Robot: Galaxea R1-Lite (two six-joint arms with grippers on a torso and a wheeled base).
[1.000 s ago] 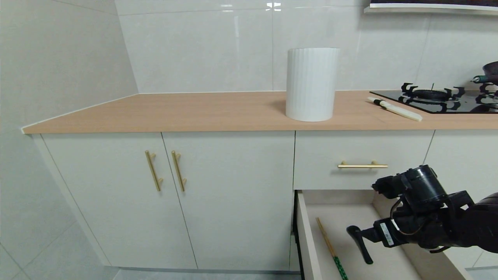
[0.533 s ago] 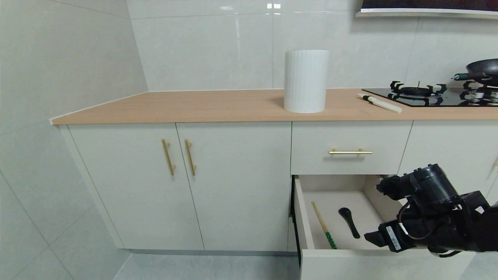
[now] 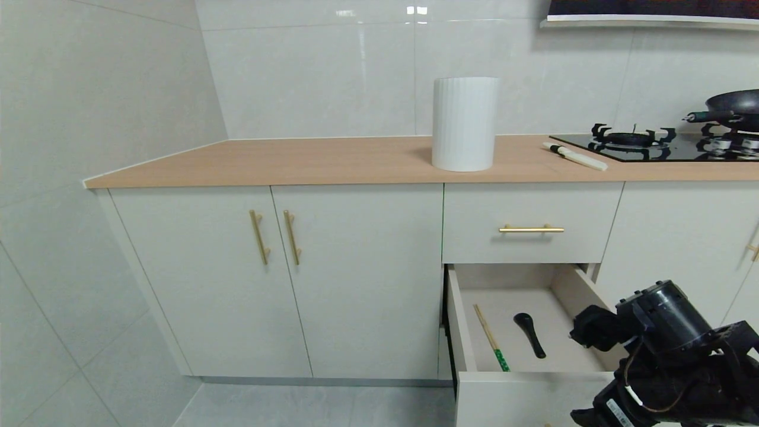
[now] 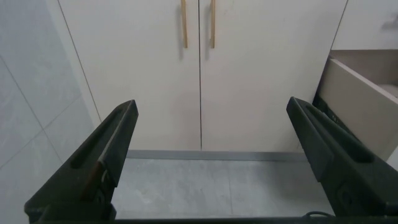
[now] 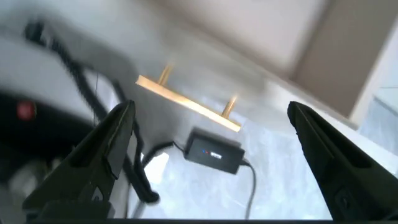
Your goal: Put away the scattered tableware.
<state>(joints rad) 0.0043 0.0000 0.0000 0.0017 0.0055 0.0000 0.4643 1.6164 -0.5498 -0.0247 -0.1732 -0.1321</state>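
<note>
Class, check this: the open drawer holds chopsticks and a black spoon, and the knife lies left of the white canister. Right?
No: the head view shows the knife right of the canister. The rest holds.

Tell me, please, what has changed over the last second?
The right claw drew back from the black spoon, which still lies in the open drawer beside the chopsticks. The knife and white canister stayed on the counter.

Right gripper (image 5: 210,112), spread wide, frames a gold handle (image 5: 186,103) and black box (image 5: 214,151).
</note>
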